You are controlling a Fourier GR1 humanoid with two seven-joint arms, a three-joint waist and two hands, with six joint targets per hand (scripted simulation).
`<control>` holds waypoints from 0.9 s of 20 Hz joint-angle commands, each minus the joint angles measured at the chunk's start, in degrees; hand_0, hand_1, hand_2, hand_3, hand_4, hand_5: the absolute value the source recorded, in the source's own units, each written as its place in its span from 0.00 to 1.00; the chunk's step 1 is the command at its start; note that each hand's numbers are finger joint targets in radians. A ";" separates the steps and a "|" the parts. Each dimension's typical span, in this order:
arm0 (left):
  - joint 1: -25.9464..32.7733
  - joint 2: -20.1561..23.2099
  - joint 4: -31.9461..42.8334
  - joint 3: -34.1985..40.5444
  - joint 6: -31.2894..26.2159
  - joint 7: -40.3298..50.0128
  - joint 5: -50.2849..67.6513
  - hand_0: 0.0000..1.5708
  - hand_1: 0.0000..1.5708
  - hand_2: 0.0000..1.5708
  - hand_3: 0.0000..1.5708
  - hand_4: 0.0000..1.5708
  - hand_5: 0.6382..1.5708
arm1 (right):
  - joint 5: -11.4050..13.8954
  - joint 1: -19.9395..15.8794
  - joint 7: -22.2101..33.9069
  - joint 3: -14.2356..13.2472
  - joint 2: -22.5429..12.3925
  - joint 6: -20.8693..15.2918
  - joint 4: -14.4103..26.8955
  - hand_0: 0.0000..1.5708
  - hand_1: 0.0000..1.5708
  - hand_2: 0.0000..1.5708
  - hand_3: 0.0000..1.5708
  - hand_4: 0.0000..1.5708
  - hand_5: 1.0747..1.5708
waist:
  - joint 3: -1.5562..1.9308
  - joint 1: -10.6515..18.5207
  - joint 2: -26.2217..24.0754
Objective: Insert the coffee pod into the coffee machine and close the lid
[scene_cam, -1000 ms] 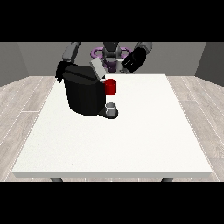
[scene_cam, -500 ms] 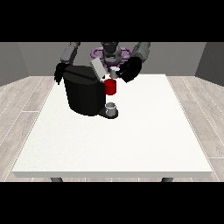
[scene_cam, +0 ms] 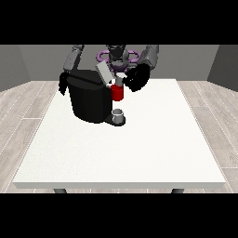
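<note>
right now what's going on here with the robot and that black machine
The robot is working at a black coffee machine on the white table. The machine's lid is tilted up and open. The hand at the view's right is close by the open top, next to the machine's red front part. A small white piece, perhaps the pod, shows there, though that is hard to tell. The hand at the view's left sits at the machine's far side. A small cup stands under the spout.

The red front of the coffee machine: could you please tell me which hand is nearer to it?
Left. The hand at the view's right hovers just beside the red front, above and to its right. The hand at the view's left sits at the coffee machine's far side.
</note>
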 commanded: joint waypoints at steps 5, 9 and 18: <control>-1.71 2.32 0.32 -1.62 1.24 -3.54 -2.23 0.89 0.89 0.93 0.86 0.42 1.00 | -0.68 -4.51 -1.19 -2.03 -1.78 0.63 2.68 0.00 0.00 0.00 0.00 0.11 1.00 | 0.00 -0.24 5.94; -1.87 2.04 1.15 -2.32 0.76 -1.43 -2.92 0.94 0.94 0.95 0.89 0.45 1.00 | -0.44 -5.10 -0.03 -2.19 -2.42 0.68 4.13 0.00 0.00 0.00 0.00 0.12 1.00 | 0.01 -0.56 4.14; -4.98 5.33 1.73 -0.71 1.43 -1.81 -2.83 0.91 0.91 0.92 0.89 0.39 1.00 | 1.27 -6.34 -1.72 -0.89 -0.55 -1.02 5.49 0.00 0.00 0.00 0.00 0.17 1.00 | 0.00 -1.70 6.07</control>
